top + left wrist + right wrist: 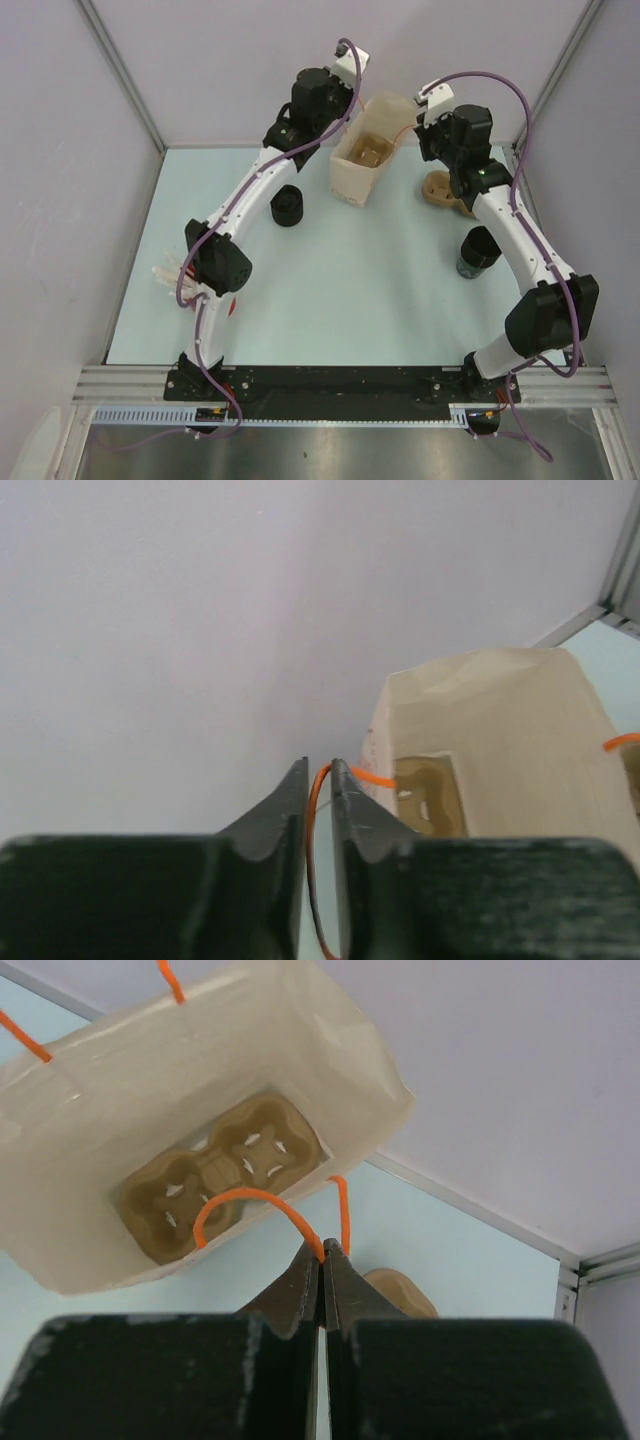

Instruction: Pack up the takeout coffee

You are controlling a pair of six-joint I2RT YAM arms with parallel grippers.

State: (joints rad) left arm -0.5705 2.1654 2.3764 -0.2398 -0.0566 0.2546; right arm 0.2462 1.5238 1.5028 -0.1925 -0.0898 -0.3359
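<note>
Pinching one handle (250,1198) tight in the right gripper (322,1250); straddling the other handle (312,820) with the left gripper (320,775), jaws narrowly parted. Spreading the bag (330,1050) just below, between both, baring the carrier (225,1175) lengthwise inside. Leaving the left cup (287,207) and right cup (479,250) well behind, each beside its own arm.

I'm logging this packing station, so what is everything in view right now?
paper bag: one, tan, open, far centre of table
cup carriers: two, brown, one inside bag, one right of bag
cups: two, black, one left of bag, one right
bag handles: two, orange, one at each gripper
pale sticks: small bundle, table's left edge, kind unclear
table: one, pale blue-green
left gripper: black, jaws slightly apart around a handle
right gripper: black, shut on a handle
</note>
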